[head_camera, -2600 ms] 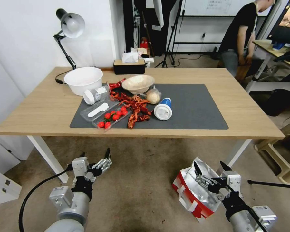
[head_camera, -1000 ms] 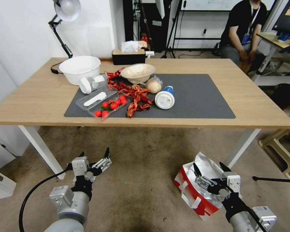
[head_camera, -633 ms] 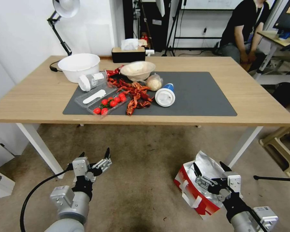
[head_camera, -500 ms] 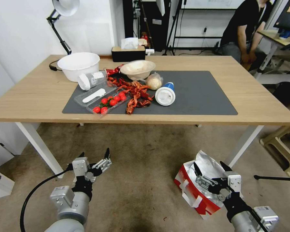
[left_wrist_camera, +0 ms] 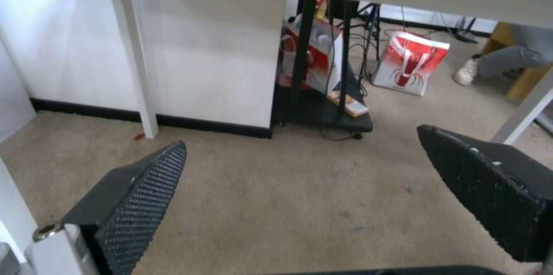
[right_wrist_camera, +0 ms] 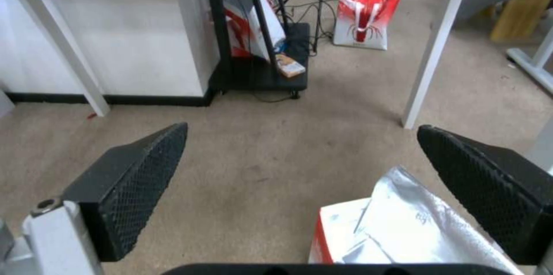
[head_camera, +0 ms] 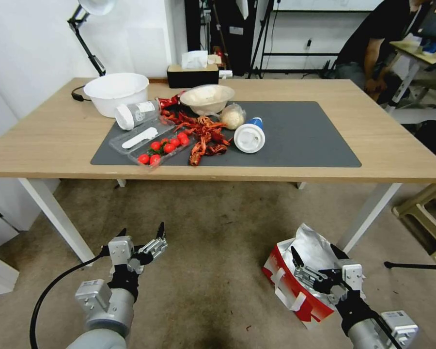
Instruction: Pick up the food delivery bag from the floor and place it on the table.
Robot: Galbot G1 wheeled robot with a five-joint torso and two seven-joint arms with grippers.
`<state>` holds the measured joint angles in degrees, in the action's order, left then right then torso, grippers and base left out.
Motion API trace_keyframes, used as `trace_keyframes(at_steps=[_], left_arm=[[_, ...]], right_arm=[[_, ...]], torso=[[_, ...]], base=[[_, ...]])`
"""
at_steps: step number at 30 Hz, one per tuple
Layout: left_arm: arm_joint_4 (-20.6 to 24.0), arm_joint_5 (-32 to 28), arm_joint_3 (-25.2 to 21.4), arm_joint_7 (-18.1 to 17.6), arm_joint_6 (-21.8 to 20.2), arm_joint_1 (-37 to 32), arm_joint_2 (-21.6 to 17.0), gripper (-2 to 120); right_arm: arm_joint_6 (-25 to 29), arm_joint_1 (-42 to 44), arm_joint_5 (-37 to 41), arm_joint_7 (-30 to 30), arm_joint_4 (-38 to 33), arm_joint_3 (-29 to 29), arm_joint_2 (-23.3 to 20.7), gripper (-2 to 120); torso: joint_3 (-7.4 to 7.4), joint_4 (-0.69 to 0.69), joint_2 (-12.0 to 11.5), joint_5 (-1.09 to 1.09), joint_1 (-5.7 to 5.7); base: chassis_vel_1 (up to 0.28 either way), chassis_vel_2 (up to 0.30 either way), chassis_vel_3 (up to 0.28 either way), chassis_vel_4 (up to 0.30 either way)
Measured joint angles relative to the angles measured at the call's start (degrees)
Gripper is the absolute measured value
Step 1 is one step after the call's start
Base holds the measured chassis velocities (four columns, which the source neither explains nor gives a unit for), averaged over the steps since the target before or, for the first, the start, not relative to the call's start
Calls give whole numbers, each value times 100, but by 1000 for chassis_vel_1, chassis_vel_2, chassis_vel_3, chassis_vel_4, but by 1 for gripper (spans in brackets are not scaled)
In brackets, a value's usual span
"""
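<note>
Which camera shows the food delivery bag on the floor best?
The head view: the food delivery bag shows whole beneath the open right gripper. The right wrist view catches its foil top; the left wrist view, another red bag far off.

The left end effector [left_wrist_camera: 300, 188] is hovering over bare carpet [left_wrist_camera: 276, 206] with its fingers [left_wrist_camera: 138, 197] spread wide, facing the open floor under the table.

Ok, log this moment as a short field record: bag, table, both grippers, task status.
bag: the food delivery bag sits on the carpet by the table's right front leg, foil top open
table: the table carries a dark grey mat with food items on its left part; the mat's right part is bare
right gripper: the right gripper is open, above the bag, not gripping it
left gripper: the left gripper is open, over bare carpet
status: bag not yet picked up
</note>
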<state>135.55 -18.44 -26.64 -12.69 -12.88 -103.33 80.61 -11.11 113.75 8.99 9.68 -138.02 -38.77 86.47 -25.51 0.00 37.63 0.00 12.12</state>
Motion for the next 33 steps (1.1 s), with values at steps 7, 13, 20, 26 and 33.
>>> trace_keyframes(at_steps=[7,13,20,26,33], left_arm=[[-24,1,-6,5,2,-4,-9,100],[-44,-1,-22,34,2,14,-50,100],[-81,-6,-7,1,2,37,-57,100],[-81,-9,-32,-8,19,29,-61,100],[-66,-13,-34,-8,42,13,-45,100]], right_arm=[[-15,-22,1,42,50,-1,1,100],[-25,-45,-119,86,70,-1,35,100],[-41,-43,-172,91,73,-18,41,100],[-53,-54,-193,91,70,-5,36,100],[-55,-49,-199,91,68,14,30,100]], torso=[[83,0,-137,0,-54],[211,0,-351,0,-138],[358,0,-586,0,-225],[450,0,-735,0,-286],[543,0,-887,0,-344]], base=[[0,0,0,0],[0,0,0,0],[0,0,0,0],[0,0,0,0],[0,0,0,0]])
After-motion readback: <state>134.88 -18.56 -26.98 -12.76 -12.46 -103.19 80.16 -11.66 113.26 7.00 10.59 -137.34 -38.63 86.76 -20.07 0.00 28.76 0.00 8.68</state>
